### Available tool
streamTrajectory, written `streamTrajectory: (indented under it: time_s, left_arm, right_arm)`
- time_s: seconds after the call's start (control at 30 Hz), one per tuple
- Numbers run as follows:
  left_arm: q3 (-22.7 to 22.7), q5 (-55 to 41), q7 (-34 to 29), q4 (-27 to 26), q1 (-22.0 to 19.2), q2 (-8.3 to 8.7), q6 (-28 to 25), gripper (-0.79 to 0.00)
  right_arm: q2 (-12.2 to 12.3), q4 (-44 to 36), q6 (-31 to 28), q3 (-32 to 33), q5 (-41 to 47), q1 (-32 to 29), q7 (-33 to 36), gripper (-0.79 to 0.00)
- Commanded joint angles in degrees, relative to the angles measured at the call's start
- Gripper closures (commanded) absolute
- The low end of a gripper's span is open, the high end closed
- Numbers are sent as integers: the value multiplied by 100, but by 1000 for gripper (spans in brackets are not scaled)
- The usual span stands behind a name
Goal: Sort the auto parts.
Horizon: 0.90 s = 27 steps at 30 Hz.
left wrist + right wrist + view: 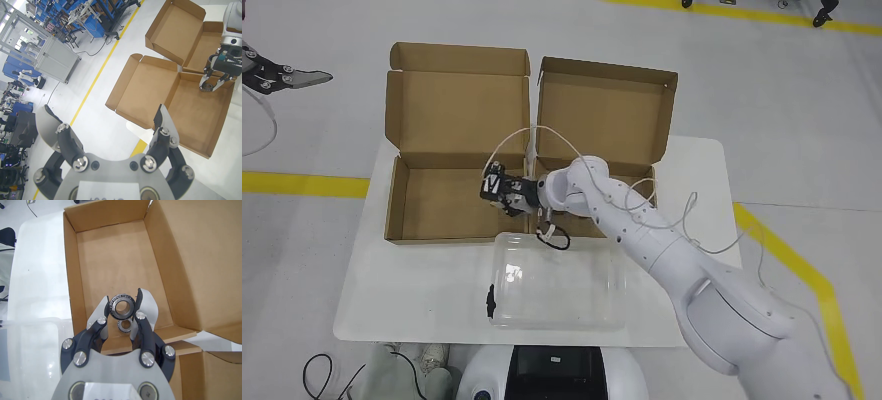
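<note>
My right gripper point(122, 297) is shut on a steel roller bearing point(122, 307), held well above the floor of the left cardboard box point(113, 256). A second, smaller bearing point(125, 326) lies on the box floor right beneath it. In the top view the right gripper point(496, 190) hangs over that box's point(432, 205) right end. The left wrist view shows the held bearing point(206, 88) between the right gripper's fingertips. My left gripper point(104, 111) is open with nothing in it, off the table over the floor at the far left point(302, 76).
A second open cardboard box point(602, 110) stands to the right of the first. A clear plastic bin point(557, 282) sits at the table's front, with a small black part point(490, 298) at its left edge. White cables loop over the right arm.
</note>
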Motion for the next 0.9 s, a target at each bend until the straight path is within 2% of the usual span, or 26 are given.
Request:
streamTrajectory:
  time_s: [0.0,0.37,0.5,0.6,0.7,0.87]
  left_arm:
    - [0,0,0,0,0,0,0,-785]
    - [0,0,0,0,0,0,0,-785]
    - [0,0,0,0,0,0,0,-785]
    - [0,0,0,0,0,0,0,-785]
    - [0,0,0,0,0,0,0,-785]
    - [0,0,0,0,0,0,0,-785]
  right_arm:
    - [-7,-36,74,21,-5,-23,123,0]
    - [-172,2,500,22,-96,-12,657,-12]
    - [-242,106,558,6,-144,-15,600,-71]
    - [-297,214,600,-8,-197,-19,521,-188]
    - [-347,320,649,-9,-233,-36,414,-262]
    - [-407,469,659,9,-296,-46,229,-296]
